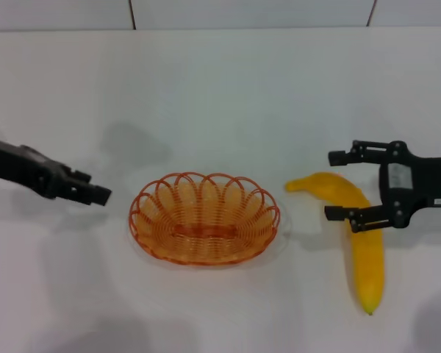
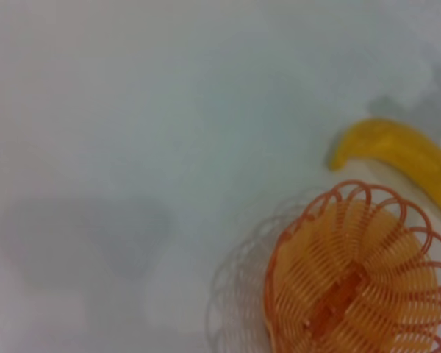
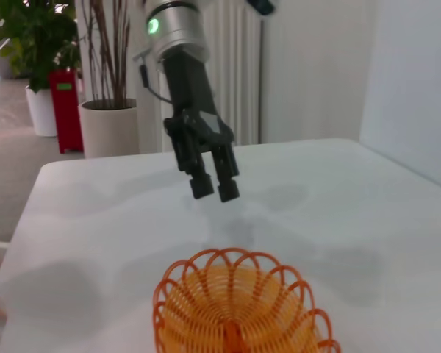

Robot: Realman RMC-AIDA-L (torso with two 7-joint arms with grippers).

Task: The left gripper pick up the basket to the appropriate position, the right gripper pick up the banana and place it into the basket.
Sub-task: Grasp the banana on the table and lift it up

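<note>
Banana [image 1: 356,235] lies under the spread right gripper [image 1: 338,185], whose white label [image 1: 399,176] is unreadable.

One basket [image 1: 204,218], one banana [image 1: 356,235], two pincers (left [image 1: 95,194], right [image 1: 338,185])

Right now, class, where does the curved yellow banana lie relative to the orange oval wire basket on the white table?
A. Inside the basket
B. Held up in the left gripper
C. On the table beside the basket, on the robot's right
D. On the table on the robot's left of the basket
C: the curved yellow banana lies on the white table to the robot's right of the empty orange oval wire basket, under the open right gripper.
</note>
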